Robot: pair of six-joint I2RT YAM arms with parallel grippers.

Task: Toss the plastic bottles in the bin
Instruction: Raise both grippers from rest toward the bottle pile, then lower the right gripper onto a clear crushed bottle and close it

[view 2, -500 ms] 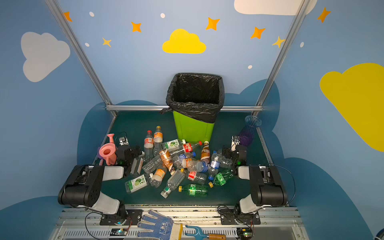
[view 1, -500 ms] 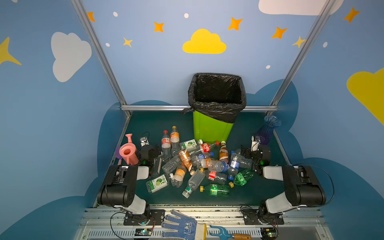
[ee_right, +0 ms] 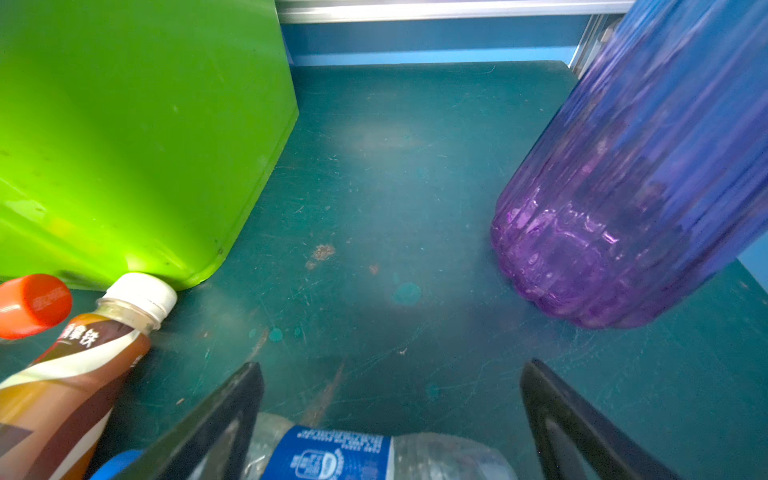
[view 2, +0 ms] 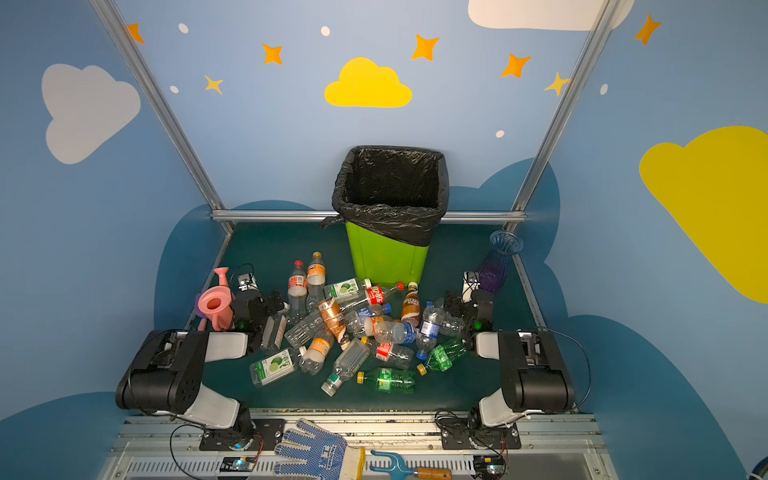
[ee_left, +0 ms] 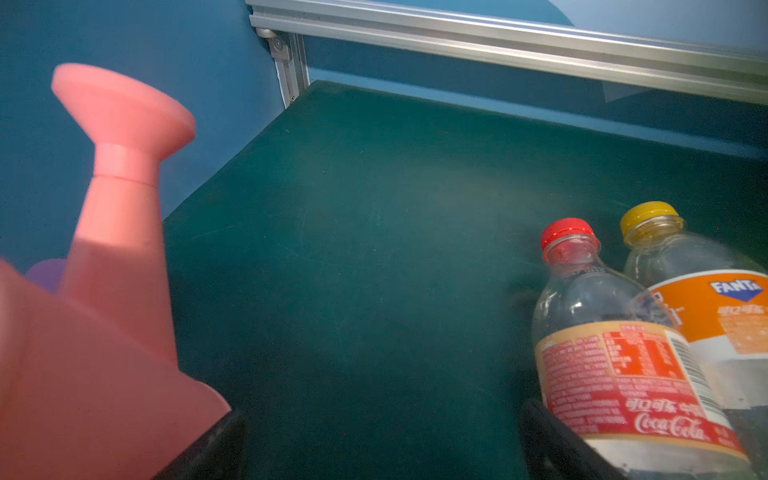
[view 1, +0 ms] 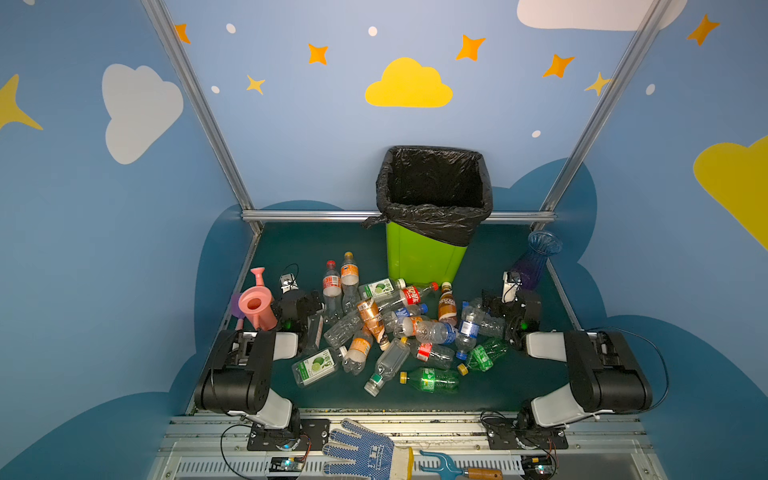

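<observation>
Plainly nothing is gripped yet: the left fingers (ee_left: 216, 446) and the right fingers (ee_right: 232, 407) are both spread wide and empty.

Low between the right fingers lies a crushed clear plastic bottle with a blue label (ee_right: 328, 455); whether it touches them I cannot tell. Just outside one of them leans a brown-sleeved, white-capped coffee bottle (ee_right: 83, 374). Beyond the other stands a ribbed translucent blue-purple vase (ee_right: 623, 208).

Against one left finger lies a clear red-capped cola bottle (ee_left: 615, 365), with a yellow-capped orange-labelled bottle (ee_left: 706, 299) just behind it. A pink plastic watering can (ee_left: 104, 332) crowds the other finger.

The rest of the plastic bottles (view 1: 399, 328) lie heaped on the dark green desk (view 1: 498, 386) between the two pairs of fingers. Beyond the heap stands the tall lime-green bin with a black liner (view 1: 424, 257), no bottle visible inside.

Several things could go wrong:
- If the left fingers close where they are, they would likely catch the watering can or push the lying cola bottle into its neighbour.
- A wide swing by the right fingers could knock the vase over.
- Crushed, slick bottles may squirt out of a pinch.
- Pulling one bottle from the tangle may drag others along or roll them toward the desk's near edge.
- The bin's rim sits high, so a low carry would strike its wall or snag the liner.
</observation>
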